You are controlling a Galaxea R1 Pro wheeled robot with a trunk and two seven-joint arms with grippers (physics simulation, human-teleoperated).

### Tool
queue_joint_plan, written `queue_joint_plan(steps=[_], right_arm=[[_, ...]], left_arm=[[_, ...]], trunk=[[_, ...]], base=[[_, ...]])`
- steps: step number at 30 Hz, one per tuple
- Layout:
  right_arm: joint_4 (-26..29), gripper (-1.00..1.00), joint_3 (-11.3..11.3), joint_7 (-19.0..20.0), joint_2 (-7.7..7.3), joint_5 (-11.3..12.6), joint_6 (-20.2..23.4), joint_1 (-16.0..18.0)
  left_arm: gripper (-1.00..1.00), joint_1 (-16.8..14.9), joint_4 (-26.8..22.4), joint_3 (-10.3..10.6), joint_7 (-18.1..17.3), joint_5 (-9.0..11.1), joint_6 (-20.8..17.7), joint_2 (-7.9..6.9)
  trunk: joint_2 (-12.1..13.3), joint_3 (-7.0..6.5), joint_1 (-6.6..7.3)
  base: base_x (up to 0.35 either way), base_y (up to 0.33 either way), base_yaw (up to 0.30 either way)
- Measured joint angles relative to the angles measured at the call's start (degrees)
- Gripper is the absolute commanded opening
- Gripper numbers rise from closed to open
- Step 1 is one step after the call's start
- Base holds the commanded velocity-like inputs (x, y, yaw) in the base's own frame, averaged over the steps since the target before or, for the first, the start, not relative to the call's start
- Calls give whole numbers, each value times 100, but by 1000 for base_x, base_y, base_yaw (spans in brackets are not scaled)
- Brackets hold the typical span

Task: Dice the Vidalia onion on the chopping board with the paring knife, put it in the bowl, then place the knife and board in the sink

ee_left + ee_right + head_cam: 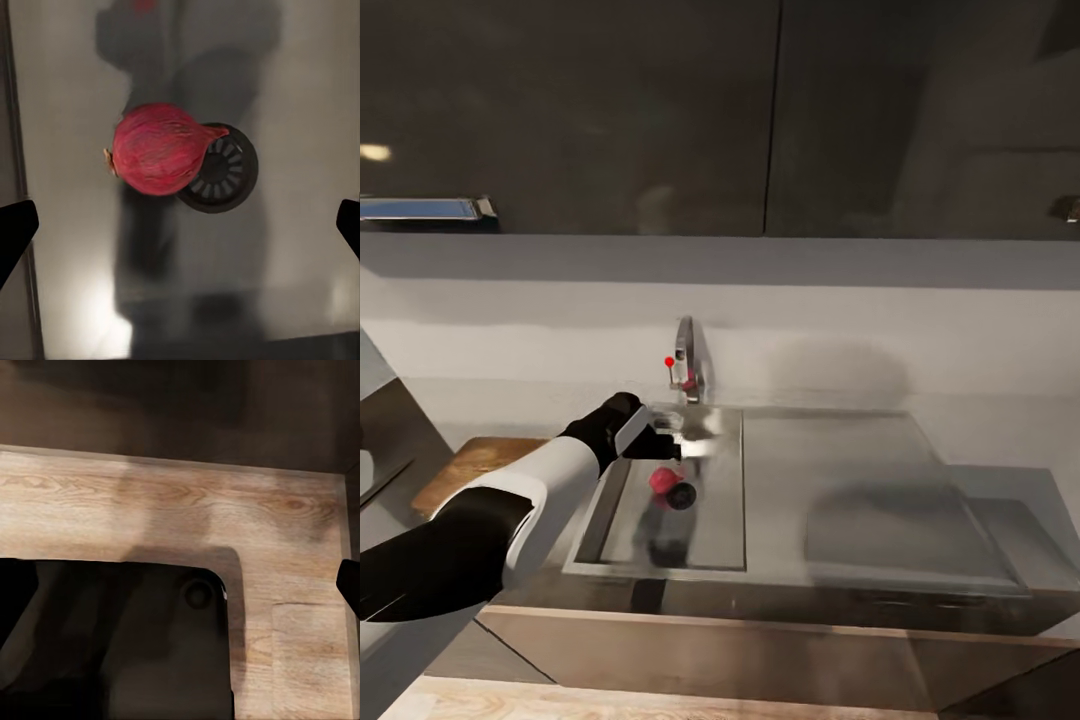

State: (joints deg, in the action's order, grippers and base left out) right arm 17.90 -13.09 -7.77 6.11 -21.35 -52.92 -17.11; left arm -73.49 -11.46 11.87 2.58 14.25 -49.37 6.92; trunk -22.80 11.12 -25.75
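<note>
The onion lies on its side on the floor of the sink, red-skinned, its long axis running flat along the steel. Its pointed tip reaches over the round drain, which it partly covers, and its stubby root end faces the other way. From my head I see it as a small red lump touching the dark drain, below the tap with its red-tipped lever. My left pincer hangs above the basin just over the onion, with its jaws spread wide: in my left wrist view the two dark fingertips stand at opposite edges, well clear of the onion. That view gives me the skin's fine ribbing; the head view adds the drainboard wing and the chopping board on the worktop beside my arm. My right wrist looks down on pale wood flooring and a dark rounded body; my right pincer's fingertips also stand far apart.
</note>
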Motion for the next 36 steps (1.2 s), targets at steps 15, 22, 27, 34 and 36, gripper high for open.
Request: queue_joint_plan(steps=[15,22,27,34,36], right_arm=[[0,100,2,2,0,0,0,0],[0,100,2,3,0,0,1,0],[0,100,2,3,0,0,1,0],[0,100,2,3,0,0,1,0],[0,100,2,3,0,0,1,0]], left_arm=[[100,147,9,0,4,1,-7,-14],[100,154,70,1,5,-5,-7,-19],[100,155,109,4,4,-8,-7,-56],[100,155,115,10,4,-8,-8,-58],[100,155,115,13,4,-7,-12,-54]], trunk=[[0,138,0],[0,203,0],[-1,249,0],[-1,314,1],[-1,333,1]], base=[[62,-5,0],[8,-1,0],[21,0,0],[157,0,0],[154,0,0]])
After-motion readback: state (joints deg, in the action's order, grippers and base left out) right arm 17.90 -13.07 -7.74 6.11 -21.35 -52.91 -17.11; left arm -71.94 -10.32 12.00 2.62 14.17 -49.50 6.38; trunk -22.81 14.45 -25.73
